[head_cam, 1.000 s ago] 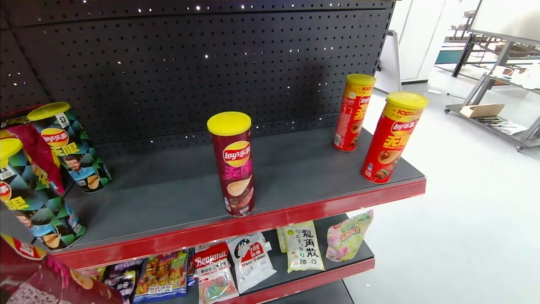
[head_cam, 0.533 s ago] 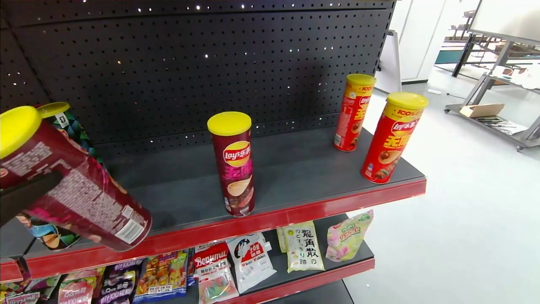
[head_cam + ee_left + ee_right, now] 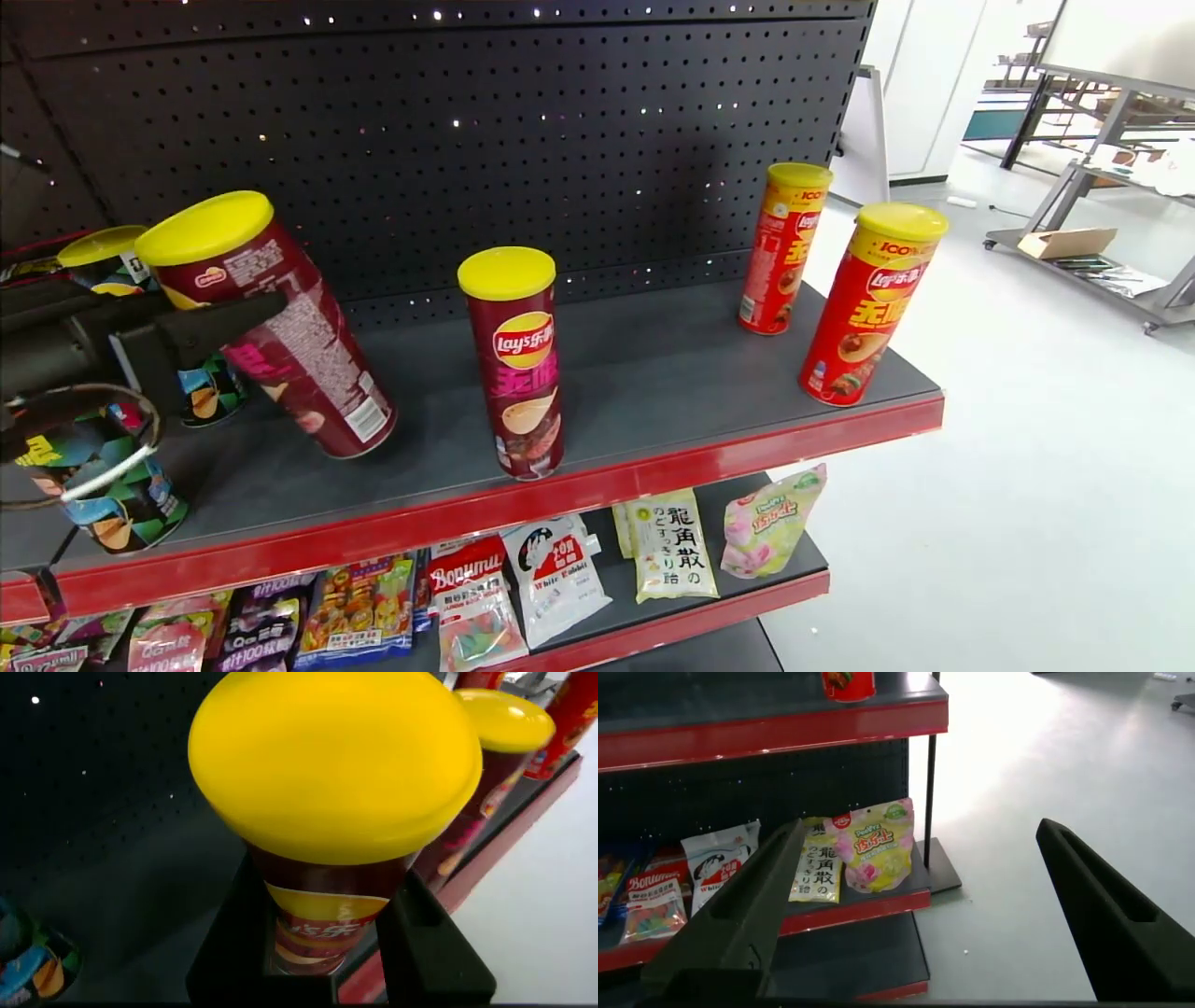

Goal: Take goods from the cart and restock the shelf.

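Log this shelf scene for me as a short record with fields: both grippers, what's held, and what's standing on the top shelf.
Left gripper: shut on held maroon can, tilted, base near the shelf, contact unclear
Right gripper: open, facing lower-shelf snack bags
Standing on shelf: standing maroon can centre; rear red can and front red can right; patterned cans left

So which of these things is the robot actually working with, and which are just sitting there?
Job in hand: tilted maroon chip can, left gripper holding it, upper shelf.
Just lying about: upright maroon can, two red cans, green-patterned cans, snack bags on the lower shelf.
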Controlling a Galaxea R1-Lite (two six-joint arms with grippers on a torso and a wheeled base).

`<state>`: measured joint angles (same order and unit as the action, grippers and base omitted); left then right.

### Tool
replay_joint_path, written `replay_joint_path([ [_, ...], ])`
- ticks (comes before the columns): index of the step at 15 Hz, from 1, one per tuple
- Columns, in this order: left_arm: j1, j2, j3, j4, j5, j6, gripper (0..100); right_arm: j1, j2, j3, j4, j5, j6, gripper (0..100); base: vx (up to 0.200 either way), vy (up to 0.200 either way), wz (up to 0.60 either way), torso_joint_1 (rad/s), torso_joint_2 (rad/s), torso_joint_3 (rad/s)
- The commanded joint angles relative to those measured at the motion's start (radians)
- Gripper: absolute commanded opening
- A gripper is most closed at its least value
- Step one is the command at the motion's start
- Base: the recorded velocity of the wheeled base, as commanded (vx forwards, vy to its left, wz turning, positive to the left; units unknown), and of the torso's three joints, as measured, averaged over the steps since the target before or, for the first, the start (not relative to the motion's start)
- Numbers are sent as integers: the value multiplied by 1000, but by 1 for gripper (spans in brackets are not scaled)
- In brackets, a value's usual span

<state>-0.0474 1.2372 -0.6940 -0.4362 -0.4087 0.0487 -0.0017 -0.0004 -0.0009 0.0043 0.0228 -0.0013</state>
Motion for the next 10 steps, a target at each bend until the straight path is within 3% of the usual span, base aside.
replay_joint_path([
  [1,-3,219,-134,-50,5,-1,0,0,0,1,0,0,0,100,0,0,0,0,0,0],
  [5,-95,378,-251,-56,7,-3,0,0,0,-1,0,0,0,100,0,0,0,0,0,0],
  [8,-132,482,-352,-56,11,0,0,0,0,-1,0,0,0,100,0,0,0,0,0,0],
  [10,-157,538,-413,-56,53,0,0,0,0,1,0,0,0,100,0,0,0,0,0,0],
])
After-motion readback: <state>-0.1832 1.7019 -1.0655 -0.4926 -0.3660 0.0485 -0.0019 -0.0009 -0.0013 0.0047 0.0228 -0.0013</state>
